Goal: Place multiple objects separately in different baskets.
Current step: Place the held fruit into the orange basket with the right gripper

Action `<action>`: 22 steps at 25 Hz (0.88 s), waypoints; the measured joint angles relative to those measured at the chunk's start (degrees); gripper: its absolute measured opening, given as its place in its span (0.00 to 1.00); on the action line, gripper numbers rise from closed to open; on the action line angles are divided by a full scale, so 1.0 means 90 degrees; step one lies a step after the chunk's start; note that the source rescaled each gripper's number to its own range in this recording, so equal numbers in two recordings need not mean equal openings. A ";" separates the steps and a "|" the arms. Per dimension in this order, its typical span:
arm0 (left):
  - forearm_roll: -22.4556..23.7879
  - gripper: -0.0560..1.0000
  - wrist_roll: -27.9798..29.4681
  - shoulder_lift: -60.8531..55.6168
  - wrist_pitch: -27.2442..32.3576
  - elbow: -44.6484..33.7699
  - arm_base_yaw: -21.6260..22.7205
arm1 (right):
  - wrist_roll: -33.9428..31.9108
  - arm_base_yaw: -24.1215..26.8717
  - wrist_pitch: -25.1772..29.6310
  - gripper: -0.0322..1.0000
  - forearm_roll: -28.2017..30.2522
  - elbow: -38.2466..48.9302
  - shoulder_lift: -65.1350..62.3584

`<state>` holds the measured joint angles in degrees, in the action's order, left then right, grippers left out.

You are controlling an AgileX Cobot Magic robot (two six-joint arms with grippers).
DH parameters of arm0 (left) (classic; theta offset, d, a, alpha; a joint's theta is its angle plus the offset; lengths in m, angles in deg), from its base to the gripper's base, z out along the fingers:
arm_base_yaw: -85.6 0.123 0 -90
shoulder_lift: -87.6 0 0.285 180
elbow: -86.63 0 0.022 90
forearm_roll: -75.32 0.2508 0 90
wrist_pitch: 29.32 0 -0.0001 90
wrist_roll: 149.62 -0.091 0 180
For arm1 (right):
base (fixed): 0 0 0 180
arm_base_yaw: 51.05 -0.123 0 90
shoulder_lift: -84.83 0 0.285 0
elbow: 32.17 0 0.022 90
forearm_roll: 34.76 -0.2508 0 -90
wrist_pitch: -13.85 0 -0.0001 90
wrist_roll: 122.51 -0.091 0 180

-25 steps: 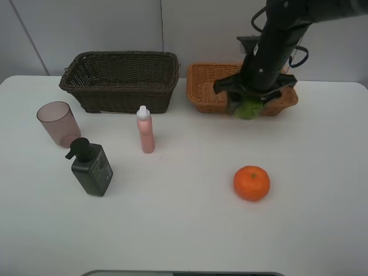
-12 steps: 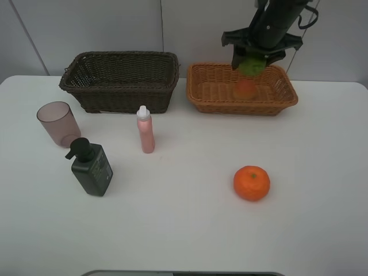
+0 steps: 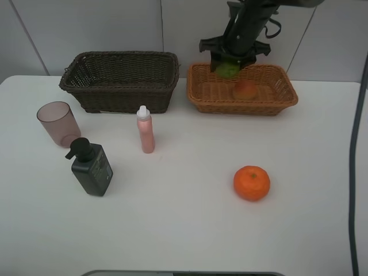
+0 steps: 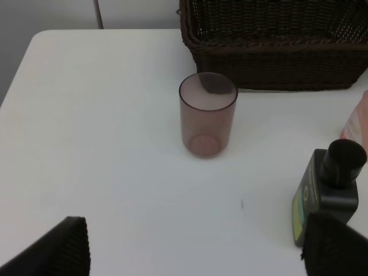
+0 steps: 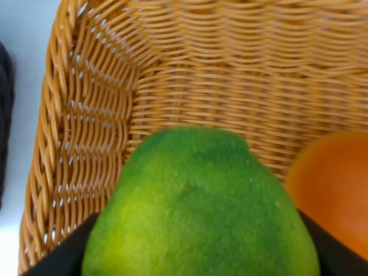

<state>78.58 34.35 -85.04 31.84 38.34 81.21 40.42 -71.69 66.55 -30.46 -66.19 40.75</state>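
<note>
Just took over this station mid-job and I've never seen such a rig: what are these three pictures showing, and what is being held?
This is a two-armed robot with pincer grippers at a white table. The wide picture comes from a camera mounted high; the other two ride on each arm's wrist. The right gripper holds a green round fruit above the light orange-brown wicker basket, where a red-yellow peach lies. The left gripper stands open, facing the translucent pinkish cup. Also on the table: a dark brown wicker basket, a slim pink bottle with white cap, a dark green pump bottle and an orange.
</note>
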 joint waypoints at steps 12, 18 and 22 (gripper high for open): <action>0.0000 0.96 0.0000 0.0000 0.0000 0.0000 0.0000 | 0.0000 -0.0032 -0.0613 0.05 0.0113 -0.0074 0.0638; 0.0000 0.96 0.0000 0.0000 0.0000 0.0000 0.0000 | 0.0000 -0.0108 -0.0796 0.05 0.0130 -0.0077 0.0690; 0.0000 0.96 0.0000 0.0000 0.0000 0.0000 0.0000 | -0.0006 -0.0104 -0.0829 0.07 0.0136 -0.0077 0.0690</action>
<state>78.58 34.35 -85.04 31.84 38.34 81.21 40.36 -72.63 59.09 -29.23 -66.87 46.96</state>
